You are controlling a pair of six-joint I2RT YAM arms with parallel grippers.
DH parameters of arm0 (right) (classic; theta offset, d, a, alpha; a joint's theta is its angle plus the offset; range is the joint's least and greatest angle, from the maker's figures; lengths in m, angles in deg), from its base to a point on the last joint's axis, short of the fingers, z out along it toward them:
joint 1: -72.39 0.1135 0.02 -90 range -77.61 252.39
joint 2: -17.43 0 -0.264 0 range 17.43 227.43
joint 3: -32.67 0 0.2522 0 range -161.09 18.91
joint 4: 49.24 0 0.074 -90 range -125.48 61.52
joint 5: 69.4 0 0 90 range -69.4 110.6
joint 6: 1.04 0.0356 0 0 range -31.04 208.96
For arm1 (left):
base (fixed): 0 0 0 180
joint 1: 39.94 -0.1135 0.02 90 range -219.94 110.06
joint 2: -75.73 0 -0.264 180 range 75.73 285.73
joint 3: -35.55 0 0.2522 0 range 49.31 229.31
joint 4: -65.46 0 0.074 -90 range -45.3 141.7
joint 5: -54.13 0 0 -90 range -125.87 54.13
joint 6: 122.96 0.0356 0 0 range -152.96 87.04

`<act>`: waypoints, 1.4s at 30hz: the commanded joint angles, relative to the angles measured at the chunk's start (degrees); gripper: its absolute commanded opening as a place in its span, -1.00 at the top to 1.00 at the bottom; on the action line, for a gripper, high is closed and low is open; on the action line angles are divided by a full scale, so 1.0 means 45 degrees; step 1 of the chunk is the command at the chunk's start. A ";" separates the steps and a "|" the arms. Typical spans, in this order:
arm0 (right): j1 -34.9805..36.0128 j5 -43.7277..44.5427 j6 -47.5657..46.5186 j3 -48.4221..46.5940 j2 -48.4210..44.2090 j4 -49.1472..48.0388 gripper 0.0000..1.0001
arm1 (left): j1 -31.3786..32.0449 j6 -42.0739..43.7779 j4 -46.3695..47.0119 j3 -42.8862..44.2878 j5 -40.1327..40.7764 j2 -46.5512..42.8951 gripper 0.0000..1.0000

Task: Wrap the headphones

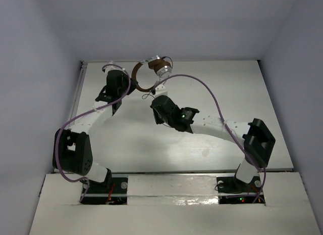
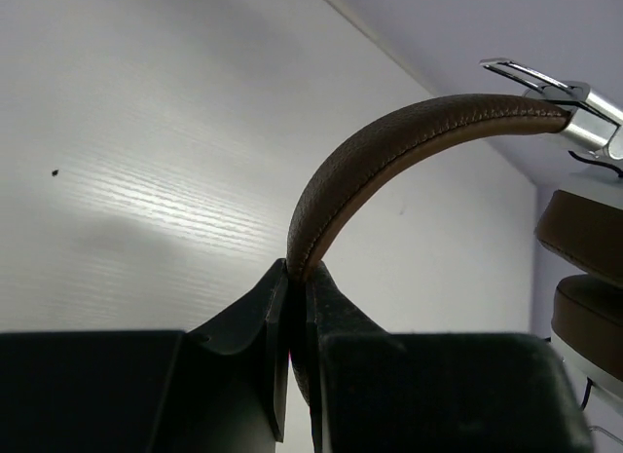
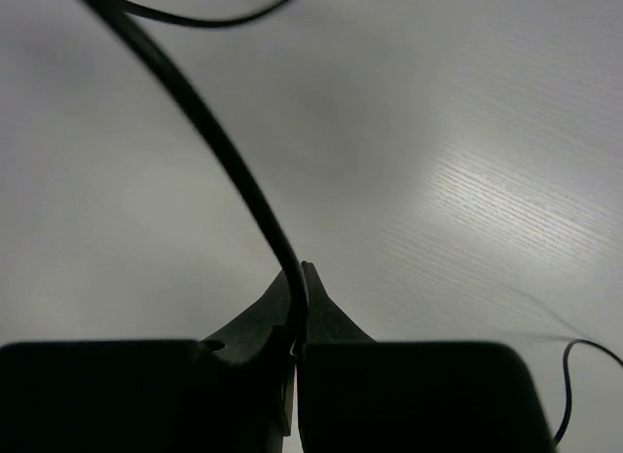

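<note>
Count: one headphones (image 1: 149, 73) pair, two arms, two claws.
- Headphones are held in air by left claw, just left of centre.
- Left claw (image 2: 297, 274) is closed tight on brown headband (image 2: 389, 141). Band arches up and right from tips to silver slider (image 2: 584, 117).
- Two brown pads (image 2: 584, 234) visible at right, one above other.
- Right claw (image 3: 297, 278) is pinched shut on thin dark cord (image 3: 224, 161). Cord runs up-left from tips.
- Two purple cables (image 1: 212, 96), one along each arm.
</note>
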 commanded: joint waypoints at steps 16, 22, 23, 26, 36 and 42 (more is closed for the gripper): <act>0.0149 0.2094 -0.1772 -0.1375 -0.1834 0.2691 1.00 | 0.1723 0.3383 -0.1303 0.0184 0.3540 -0.1815 1.00; -0.0086 0.2993 -0.2260 -0.1881 -0.2109 0.2691 1.00 | 0.1840 0.3931 -0.2123 0.0282 0.3072 -0.2130 1.00; -0.0086 0.3226 -0.2320 -0.1980 -0.2090 0.2787 1.00 | 0.1840 0.4067 -0.2163 0.0321 0.2955 -0.2111 1.00; -0.0222 0.3540 -0.2515 -0.2254 -0.2167 0.2827 1.00 | 0.2112 0.4418 -0.2924 0.0360 0.3090 -0.2149 1.00; -0.1061 0.3658 -0.3433 -0.3231 -0.2285 0.2243 1.00 | 0.3480 0.5259 -0.4663 0.0536 0.3462 -0.1915 1.00; -0.1744 0.3911 -0.4330 -0.3036 -0.2382 0.1423 1.00 | 0.3715 0.5688 -0.4762 0.0068 0.2779 -0.2285 1.00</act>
